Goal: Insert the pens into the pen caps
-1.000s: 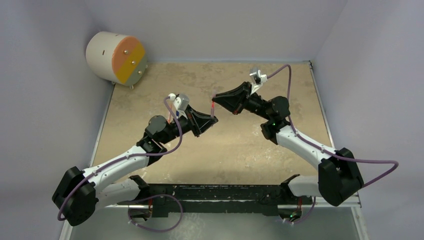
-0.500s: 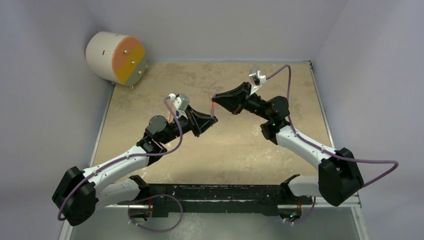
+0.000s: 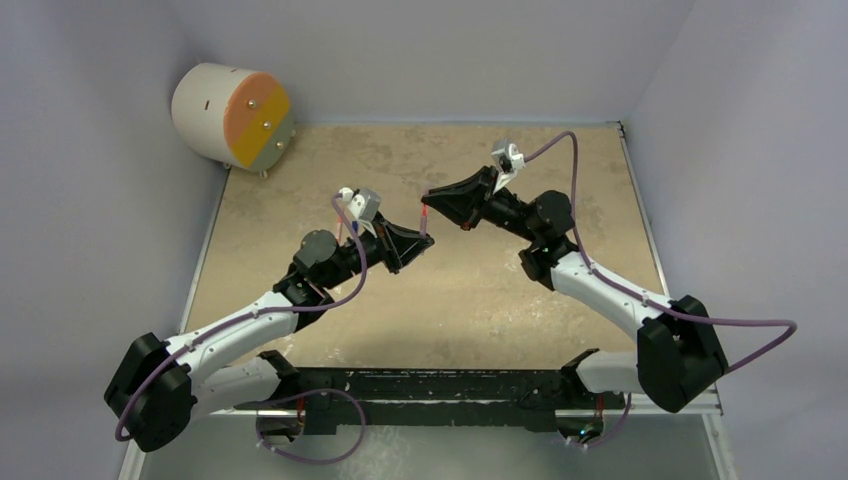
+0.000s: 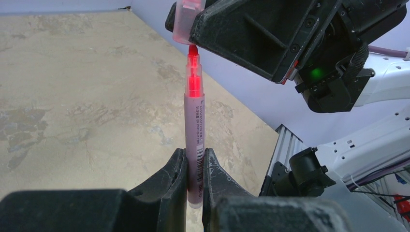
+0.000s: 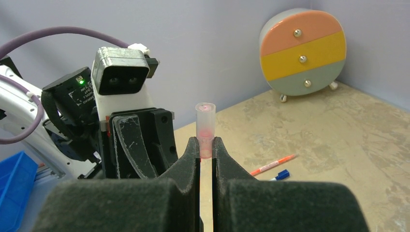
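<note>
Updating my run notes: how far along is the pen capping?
Done: nothing visibly capped yet. In hand: the left hand grips the pink pen, its red tip at the mouth of the pink cap pinched by the right hand, not seated. Left: push it home, then deal with the orange pen and blue cap lying on the table.

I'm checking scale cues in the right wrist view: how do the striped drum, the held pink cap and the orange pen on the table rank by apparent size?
1. striped drum
2. pink cap, pinched by the right gripper; nearness to the camera inflates it
3. orange pen, thin and farther off
</note>
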